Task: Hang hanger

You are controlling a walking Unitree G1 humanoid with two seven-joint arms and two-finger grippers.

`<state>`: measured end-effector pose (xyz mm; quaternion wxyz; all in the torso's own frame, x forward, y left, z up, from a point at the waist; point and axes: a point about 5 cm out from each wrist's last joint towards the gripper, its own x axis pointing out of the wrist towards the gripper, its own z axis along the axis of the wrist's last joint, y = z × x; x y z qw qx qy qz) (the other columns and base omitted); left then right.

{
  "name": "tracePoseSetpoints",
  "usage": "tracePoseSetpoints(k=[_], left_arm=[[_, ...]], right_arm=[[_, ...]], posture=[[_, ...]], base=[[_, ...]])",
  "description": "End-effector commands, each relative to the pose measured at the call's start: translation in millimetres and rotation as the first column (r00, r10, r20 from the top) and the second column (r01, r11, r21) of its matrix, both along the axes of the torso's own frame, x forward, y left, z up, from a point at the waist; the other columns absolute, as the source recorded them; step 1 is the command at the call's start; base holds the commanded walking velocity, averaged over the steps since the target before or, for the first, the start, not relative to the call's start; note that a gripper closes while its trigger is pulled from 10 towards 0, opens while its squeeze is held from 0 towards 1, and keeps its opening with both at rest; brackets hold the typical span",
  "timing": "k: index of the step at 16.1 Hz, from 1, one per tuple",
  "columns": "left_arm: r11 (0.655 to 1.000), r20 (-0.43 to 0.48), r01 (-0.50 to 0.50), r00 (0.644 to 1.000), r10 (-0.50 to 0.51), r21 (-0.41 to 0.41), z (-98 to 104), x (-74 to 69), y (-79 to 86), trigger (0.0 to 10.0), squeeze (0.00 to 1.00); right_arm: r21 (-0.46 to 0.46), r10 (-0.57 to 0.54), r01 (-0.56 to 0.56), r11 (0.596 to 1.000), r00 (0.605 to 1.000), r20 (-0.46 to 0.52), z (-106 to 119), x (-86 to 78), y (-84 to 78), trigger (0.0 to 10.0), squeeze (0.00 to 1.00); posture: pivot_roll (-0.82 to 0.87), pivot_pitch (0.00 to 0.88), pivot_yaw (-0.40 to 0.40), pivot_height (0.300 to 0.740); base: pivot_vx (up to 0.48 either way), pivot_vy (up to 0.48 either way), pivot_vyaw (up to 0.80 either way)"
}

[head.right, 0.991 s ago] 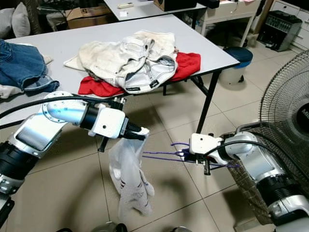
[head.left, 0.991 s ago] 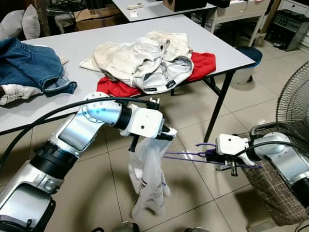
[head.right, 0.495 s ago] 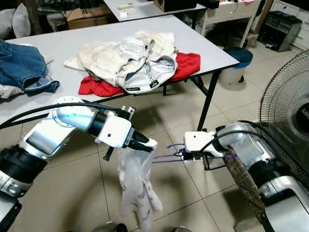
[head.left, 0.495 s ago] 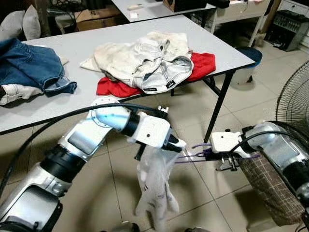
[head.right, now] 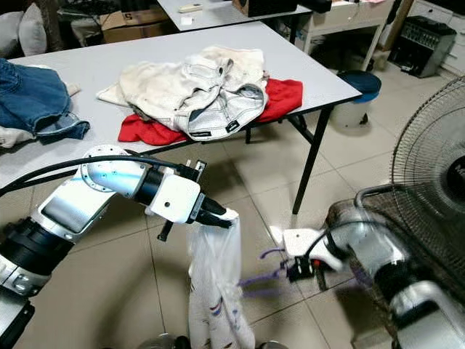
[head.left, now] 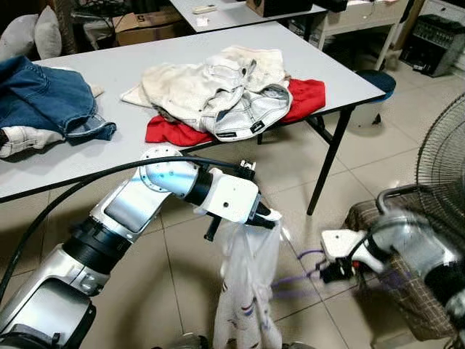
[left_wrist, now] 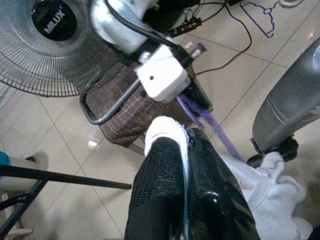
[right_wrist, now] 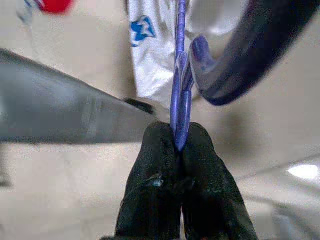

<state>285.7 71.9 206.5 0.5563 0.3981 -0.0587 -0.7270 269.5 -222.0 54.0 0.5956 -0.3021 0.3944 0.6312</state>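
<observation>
On the hub of the fan (left_wrist: 52, 20) in the left wrist view the word MILUX can be read; a blue printed mark on the white shirt (head.left: 247, 291) shows close up in the right wrist view. Above the tiled floor (head.left: 182, 262), in front of the grey table (head.left: 109, 69), the left arm reaches forward and to the right, bent at the elbow; the left gripper (head.left: 266, 216) has its fingers pinched together on the top of the shirt, which hangs straight down. The right arm comes in low from the right, blurred; the right gripper (right_wrist: 179, 145) is clamped on the purple hanger (right_wrist: 178, 95), which stretches toward the shirt, its far end against the cloth. On the table lie jeans (head.left: 43, 91), a cream garment (head.left: 203, 87) and a red one (head.left: 305, 94); a brown checked padded seat stands beside the fan.
</observation>
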Motion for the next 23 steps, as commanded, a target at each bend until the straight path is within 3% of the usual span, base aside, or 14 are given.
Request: tracePoseSetpoints(k=[1, 2, 3, 5, 6, 9, 10, 12, 13, 15, 18, 20, 21, 23], left_arm=[[1.0, 0.049, 0.001, 0.999, 0.0, -0.015, 9, 0.6, -0.5, 0.0, 0.0], [1.0, 0.051, -0.006, 0.999, 0.007, -0.014, 8, 0.7, 0.4, 0.0, 0.0], [0.999, 0.049, -0.036, 0.998, 0.037, -0.023, 7, 1.2, 4.3, 0.0, 0.0], [0.997, 0.044, -0.068, 0.997, 0.069, -0.036, 7, 1.9, 8.7, 0.0, 0.0], [0.994, 0.039, -0.103, 0.994, 0.105, -0.046, 7, 2.8, 14.2, 0.0, 0.0], [0.986, 0.032, -0.155, 0.987, 0.157, -0.059, 6, 4.9, 22.0, 0.0, 0.0], [0.981, 0.03, -0.184, 0.982, 0.186, -0.065, 4, 6.4, 25.7, 0.0, 0.0], [0.975, 0.029, -0.212, 0.976, 0.214, -0.069, 2, 7.4, 29.2, 0.0, 0.0], [0.963, 0.025, -0.258, 0.965, 0.261, -0.078, -1, 9.3, 33.5, 0.0, 0.0], [0.947, 0.021, -0.309, 0.95, 0.311, -0.09, -5, 11.5, 37.3, 0.0, 0.0], [0.842, 0.01, -0.529, 0.846, 0.533, -0.107, -48, 21.0, 41.8, 0.0, 0.0], [0.831, -0.004, -0.549, 0.835, 0.551, -0.089, -62, 18.0, 39.6, 0.0, 0.0], [0.849, -0.029, -0.525, 0.851, 0.524, -0.058, -78, 7.7, 33.9, 0.0, 0.0], [0.891, -0.041, -0.451, 0.892, 0.45, -0.046, -90, -9.9, 21.0, 0.0, 0.0]], right_arm=[[0.032, -0.053, 0.054, 0.998, 0.998, -0.035, -2, -2.3, -1.9, 10.0, 0.0], [0.047, -0.107, 0.11, 0.993, 0.993, -0.057, -6, -4.9, -4.2, 10.0, 0.0], [0.099, -0.311, 0.32, 0.942, 0.946, -0.095, -16, -8.8, -11.9, 10.0, 0.0], [0.128, -0.49, 0.505, 0.853, 0.861, -0.134, -28, -14.5, -20.5, 10.0, 0.0], [0.124, -0.643, 0.665, 0.737, 0.745, -0.175, -41, -23.9, -29.3, 10.0, 0.0], [0.153, -0.836, 0.869, 0.47, 0.494, -0.238, -54, -29.9, -38.2, 10.0, 0.0], [0.217, -0.898, 0.938, 0.269, 0.326, -0.295, -52, -23.6, -40.8, 10.0, 0.0], [0.269, -0.915, 0.956, 0.115, 0.207, -0.345, -47, -16.6, -42.5, 10.0, 0.0], [0.325, -0.909, 0.945, -0.041, 0.1, -0.404, -39, -6.2, -42.7, 10.0, 0.0], [0.374, -0.891, 0.916, -0.144, 0.044, -0.452, -30, 3.3, -40.8, 10.0, 0.0], [0.495, -0.725, 0.72, -0.487, -0.016, -0.689, 30, 42.9, -18.4, 10.0, 0.0], [0.478, -0.667, 0.67, -0.567, -0.034, -0.744, 44, 50.2, -11.5, 10.0, 0.0], [0.433, -0.613, 0.618, -0.657, -0.102, -0.784, 53, 58.6, -5.4, 10.0, 0.0], [0.316, -0.486, 0.532, -0.786, -0.214, -0.847, 66, 66.1, 2.5, 10.0, 0.0]], posture=[[-0.05, 0.061, 0.049, 0.74], [-0.06, 0.061, 0.049, 0.74], [-0.06, 0.06, 0.048, 0.74], [-0.06, 0.06, 0.049, 0.74], [-0.07, 0.06, 0.052, 0.74], [-0.07, 0.062, 0.059, 0.74], [-0.07, 0.062, 0.061, 0.74], [-0.07, 0.061, 0.065, 0.74], [-0.07, 0.06, 0.067, 0.74], [-0.07, 0.059, 0.069, 0.74], [-0.07, 0.063, 0.074, 0.74], [-0.08, 0.064, 0.076, 0.74], [-0.08, 0.066, 0.077, 0.74], [-0.08, 0.067, 0.077, 0.74]], base=[[0.0, 0.0, 0.0], [0.0, 0.0, 0.0], [0.0, 0.0, 0.0], [0.0, 0.0, 0.0], [0.0, 0.0, 0.0], [0.0, 0.0, 0.0], [0.0, 0.0, 0.0], [0.0, 0.0, 0.0], [0.0, 0.0, 0.0], [0.0, 0.0, 0.0], [0.0, 0.0, 0.0], [0.0, 0.0, 0.0], [0.0, 0.0, 0.0], [0.0, 0.0, 0.0]])
